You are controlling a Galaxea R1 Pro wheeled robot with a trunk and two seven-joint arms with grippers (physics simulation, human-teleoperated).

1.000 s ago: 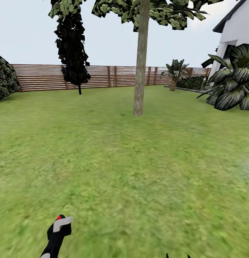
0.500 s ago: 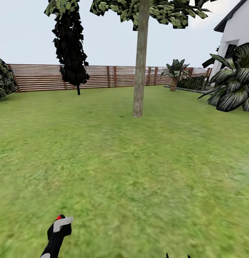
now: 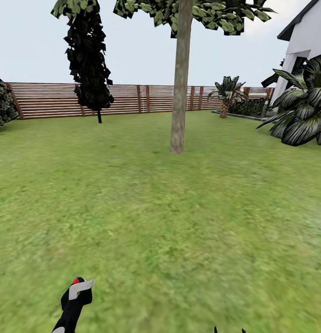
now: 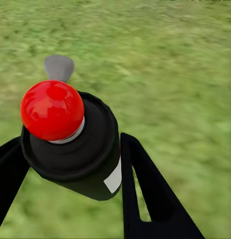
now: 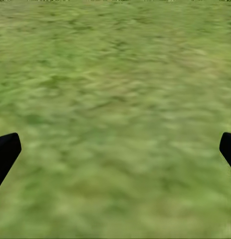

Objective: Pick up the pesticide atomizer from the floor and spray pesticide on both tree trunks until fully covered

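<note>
While the head view looks across the lawn to a tan-grey tree trunk standing well ahead before the slat fence, the left wrist view gives the close detail. There the left gripper has its fingers clamped on the black pesticide atomizer with its red cap. Over bare grass, the right gripper has its fingertips spread wide.

The tree loses its crown past the top edge at twelve o'clock. At three o'clock the house is cut by the frame. The right claw shows just two black tips at the edges. The atomizer body is visible below its cap.
</note>
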